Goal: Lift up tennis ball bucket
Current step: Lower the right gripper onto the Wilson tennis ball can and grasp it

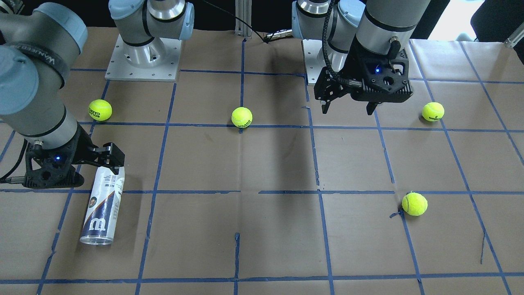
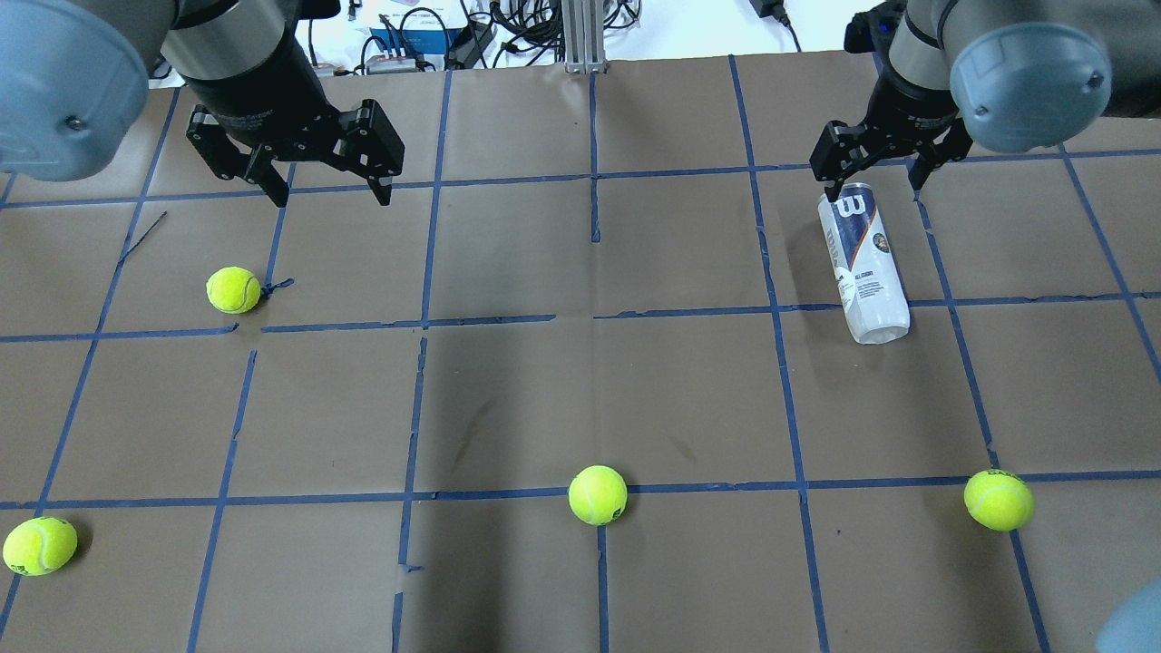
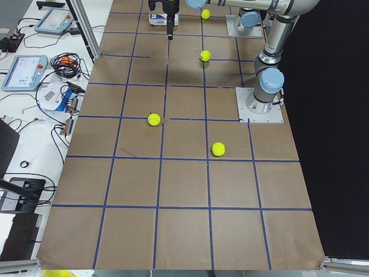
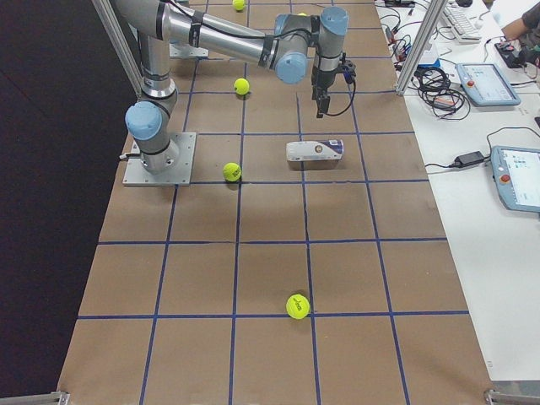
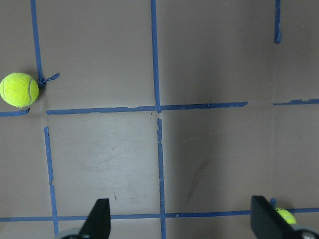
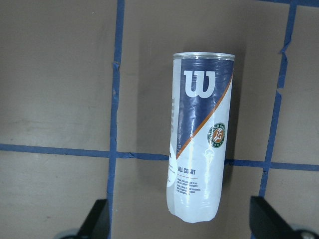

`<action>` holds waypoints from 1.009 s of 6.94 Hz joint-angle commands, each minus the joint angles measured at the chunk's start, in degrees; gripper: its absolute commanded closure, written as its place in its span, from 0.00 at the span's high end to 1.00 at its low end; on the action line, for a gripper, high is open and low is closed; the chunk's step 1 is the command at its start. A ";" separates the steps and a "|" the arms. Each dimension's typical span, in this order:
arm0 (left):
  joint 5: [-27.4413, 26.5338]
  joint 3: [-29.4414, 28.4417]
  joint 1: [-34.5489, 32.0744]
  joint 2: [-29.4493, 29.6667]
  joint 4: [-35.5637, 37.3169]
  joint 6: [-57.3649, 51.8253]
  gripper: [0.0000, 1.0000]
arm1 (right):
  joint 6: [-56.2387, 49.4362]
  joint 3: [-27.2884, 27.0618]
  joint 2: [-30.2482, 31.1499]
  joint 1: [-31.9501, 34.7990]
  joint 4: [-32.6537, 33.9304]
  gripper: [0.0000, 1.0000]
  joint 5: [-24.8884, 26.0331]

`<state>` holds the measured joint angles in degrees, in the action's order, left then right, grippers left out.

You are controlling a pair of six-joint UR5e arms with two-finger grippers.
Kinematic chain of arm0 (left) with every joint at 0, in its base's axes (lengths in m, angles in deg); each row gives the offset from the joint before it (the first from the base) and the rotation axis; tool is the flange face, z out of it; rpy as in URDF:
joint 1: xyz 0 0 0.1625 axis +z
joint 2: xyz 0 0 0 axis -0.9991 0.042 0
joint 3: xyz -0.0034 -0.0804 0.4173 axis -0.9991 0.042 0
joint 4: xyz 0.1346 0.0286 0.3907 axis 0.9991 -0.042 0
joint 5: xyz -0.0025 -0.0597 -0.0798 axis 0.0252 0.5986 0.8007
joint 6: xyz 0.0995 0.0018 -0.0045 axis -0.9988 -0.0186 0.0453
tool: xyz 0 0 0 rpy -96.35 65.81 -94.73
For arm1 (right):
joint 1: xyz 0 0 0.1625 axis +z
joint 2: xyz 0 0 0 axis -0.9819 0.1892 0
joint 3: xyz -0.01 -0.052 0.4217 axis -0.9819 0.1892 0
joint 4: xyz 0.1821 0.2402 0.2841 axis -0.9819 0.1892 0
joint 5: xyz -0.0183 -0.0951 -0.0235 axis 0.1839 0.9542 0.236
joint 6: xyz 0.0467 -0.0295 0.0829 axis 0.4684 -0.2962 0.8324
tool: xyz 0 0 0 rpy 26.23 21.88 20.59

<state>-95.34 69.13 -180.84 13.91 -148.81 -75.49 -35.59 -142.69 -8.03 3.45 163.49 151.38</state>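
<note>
Plainly, the right tool [image 2: 873, 179] hangs wide open above the tennis ball bucket [image 2: 863, 263] lying flat on the table [image 2: 508, 399], where closing near one end could roll or tip it.

I worked in a robotics lab, bolted by metal base plates [image 4: 160, 160] to a table [image 3: 184, 242] papered brown and gridded with blue tape [image 3: 184, 207], teach pendants [image 4: 516, 175] and tangled cables [image 3: 64, 64] lying on the white bench [image 4: 498, 278] alongside.
</note>
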 commanded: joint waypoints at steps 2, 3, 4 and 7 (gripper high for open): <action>0.12 0.38 0.00 -0.09 0.00 0.09 1.00 | -1.01 -4.54 -3.88 -2.20 8.16 1.00 0.20; 0.21 0.21 0.00 -0.18 0.18 0.18 1.00 | -0.74 -4.46 -5.46 -2.21 8.87 1.00 0.11; 0.12 0.29 0.00 -0.18 0.18 0.18 1.00 | -0.83 -4.46 -7.91 -2.47 11.14 1.00 0.28; 0.21 -0.14 0.08 -0.01 0.18 0.35 1.00 | -0.66 -4.63 -11.70 -3.61 11.60 1.00 0.28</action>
<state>-95.14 69.06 -180.82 13.87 -148.64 -75.21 -36.34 -147.27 -18.18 0.35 174.86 151.64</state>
